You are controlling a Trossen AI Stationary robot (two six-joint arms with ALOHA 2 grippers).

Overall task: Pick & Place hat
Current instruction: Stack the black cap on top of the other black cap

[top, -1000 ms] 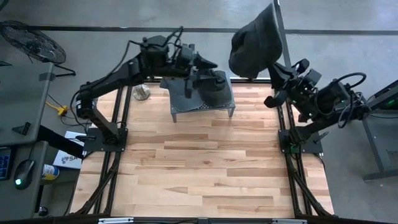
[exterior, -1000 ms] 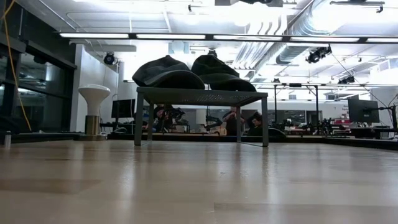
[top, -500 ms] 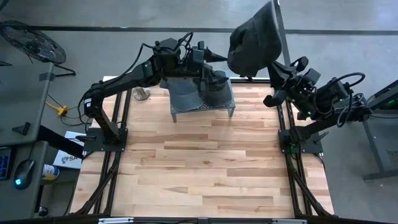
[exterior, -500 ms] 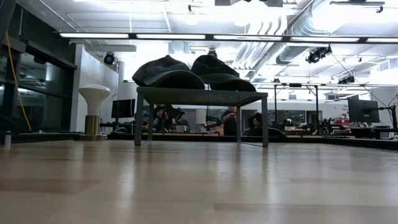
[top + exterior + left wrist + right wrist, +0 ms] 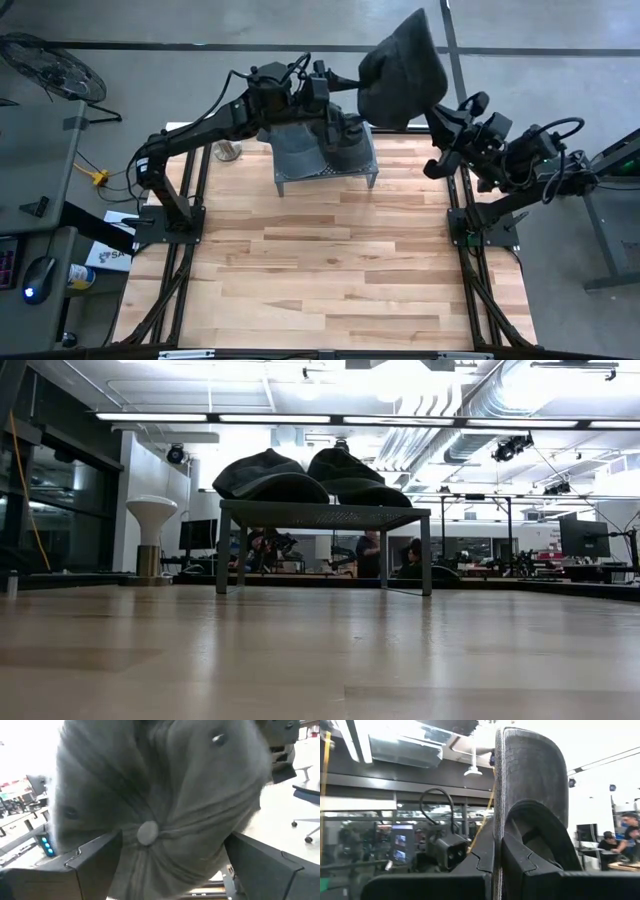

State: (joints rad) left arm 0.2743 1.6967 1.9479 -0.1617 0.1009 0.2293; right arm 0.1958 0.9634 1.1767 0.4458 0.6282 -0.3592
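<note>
Moving closer, the left gripper (image 5: 345, 82) is reaching for the hat (image 5: 402, 70), jaws wide apart. At 1 o'clock the right gripper (image 5: 437, 128), clamped on its brim, is holding it up. Next, I think, left jaws must close on it.

The raised hat (image 5: 160, 810) is blurred, behind the left hand's (image 5: 345, 90) fingertips.

Dark grey hat (image 5: 398, 72) with a paler grey top button (image 5: 146, 832). Black arms, dark grey rack (image 5: 328, 172), two near-black hats (image 5: 268, 476) on it. Pale striped wood table (image 5: 320, 270), white mushroom-shaped stand (image 5: 151, 525), grey floor (image 5: 150, 30).
</note>
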